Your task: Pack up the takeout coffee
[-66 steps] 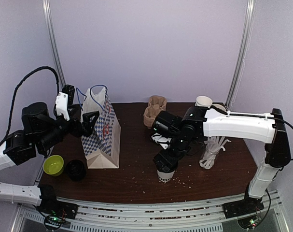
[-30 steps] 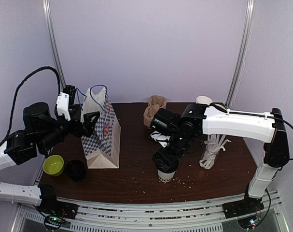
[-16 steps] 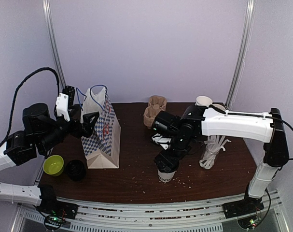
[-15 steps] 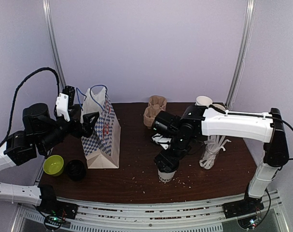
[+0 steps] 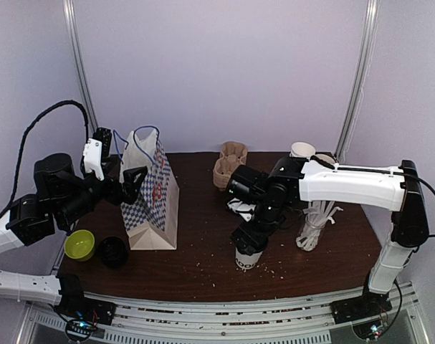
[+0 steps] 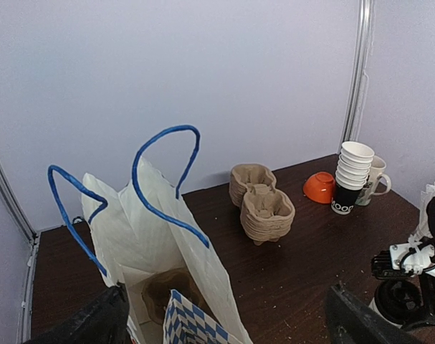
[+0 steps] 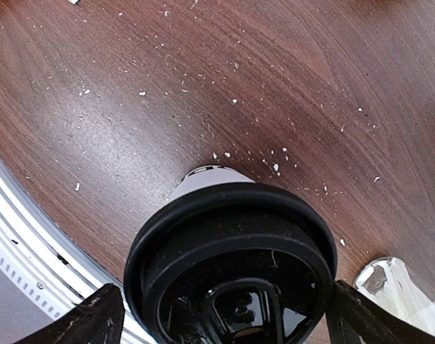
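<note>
The coffee cup (image 5: 247, 259), white with a dark printed band and a black lid (image 7: 231, 265), stands near the table's front edge. My right gripper (image 5: 249, 241) hangs right over it, open. In the right wrist view my right gripper (image 7: 228, 319) has one finger on each side of the lid. A brown pulp carrier tray (image 6: 163, 290) lies at the bottom of the blue-and-white checked bag (image 5: 153, 201). My left gripper (image 5: 128, 183) is open and empty at the bag's left top edge, and its view looks down into the open bag (image 6: 167, 236).
A stack of pulp trays (image 5: 229, 163) stands at the back centre, with stacked paper cups (image 6: 352, 175), a mug (image 6: 376, 179) and an orange bowl (image 6: 319, 187) to its right. A glass of straws (image 5: 314, 229) stands right of the cup. A green bowl (image 5: 79, 244) and black lids (image 5: 112, 251) sit front left.
My right gripper has shifted slightly above the cup, and more of the cup's dark printed side shows now. The left arm and the bag have stayed where they were.
</note>
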